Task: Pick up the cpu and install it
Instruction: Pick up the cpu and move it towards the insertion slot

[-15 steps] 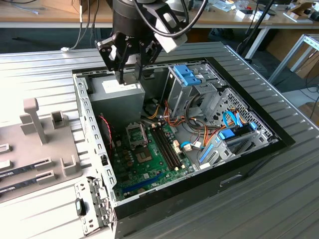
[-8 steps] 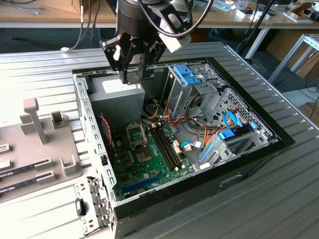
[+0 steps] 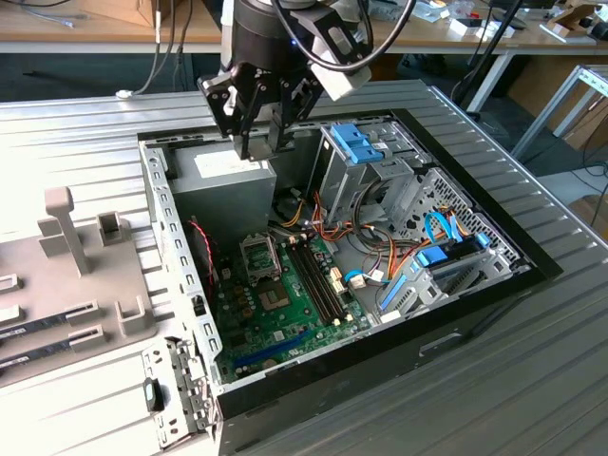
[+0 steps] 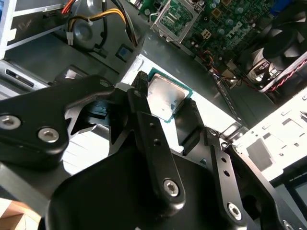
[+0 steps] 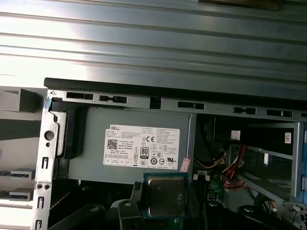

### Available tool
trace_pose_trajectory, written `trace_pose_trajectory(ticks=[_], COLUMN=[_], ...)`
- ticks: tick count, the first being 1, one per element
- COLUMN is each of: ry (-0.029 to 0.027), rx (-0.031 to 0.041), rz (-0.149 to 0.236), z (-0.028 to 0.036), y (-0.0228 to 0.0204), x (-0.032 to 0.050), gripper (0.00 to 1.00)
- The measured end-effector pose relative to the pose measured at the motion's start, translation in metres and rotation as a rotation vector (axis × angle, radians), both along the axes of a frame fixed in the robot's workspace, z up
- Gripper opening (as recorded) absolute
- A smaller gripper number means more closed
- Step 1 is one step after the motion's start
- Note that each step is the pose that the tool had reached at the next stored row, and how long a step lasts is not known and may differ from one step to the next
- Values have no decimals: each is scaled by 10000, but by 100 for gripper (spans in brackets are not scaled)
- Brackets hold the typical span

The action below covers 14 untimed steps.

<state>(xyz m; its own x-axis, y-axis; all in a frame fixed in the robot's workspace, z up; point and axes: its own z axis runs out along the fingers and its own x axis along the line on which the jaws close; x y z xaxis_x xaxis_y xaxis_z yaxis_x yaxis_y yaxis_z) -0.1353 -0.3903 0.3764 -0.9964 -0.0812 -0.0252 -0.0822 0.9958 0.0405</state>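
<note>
The cpu [image 4: 165,98], a small square chip with a silvery top and green edge, sits between the black fingers of my gripper [image 4: 166,99], which is shut on it. It also shows in the first wrist view, where the cpu [image 5: 165,196] hangs in front of the grey power supply [image 5: 129,143]. In the exterior view my gripper [image 3: 258,144] hovers over the back of the open computer case [image 3: 161,204], above the power supply [image 3: 223,171]. The open cpu socket [image 3: 258,255] lies below on the green motherboard [image 3: 285,318], nearer the camera than the gripper. The socket [image 4: 175,17] is a metal frame.
A drive cage with blue clips [image 3: 361,142] stands to the exterior view's right of the gripper, with bundled cables [image 3: 380,256] beside it. Memory slots [image 3: 318,280] run beside the socket. A grey fixture [image 3: 76,275] holding memory sticks lies outside the case at the exterior view's left. A fan [image 4: 288,43] sits near the motherboard.
</note>
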Motion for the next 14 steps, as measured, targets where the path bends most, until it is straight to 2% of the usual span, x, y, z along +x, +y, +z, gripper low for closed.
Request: trace_pose_trajectory(ticks=[14], ry=[0], rx=[-1], rz=[-1], z=[-15], y=[0], x=[124], gripper=[47])
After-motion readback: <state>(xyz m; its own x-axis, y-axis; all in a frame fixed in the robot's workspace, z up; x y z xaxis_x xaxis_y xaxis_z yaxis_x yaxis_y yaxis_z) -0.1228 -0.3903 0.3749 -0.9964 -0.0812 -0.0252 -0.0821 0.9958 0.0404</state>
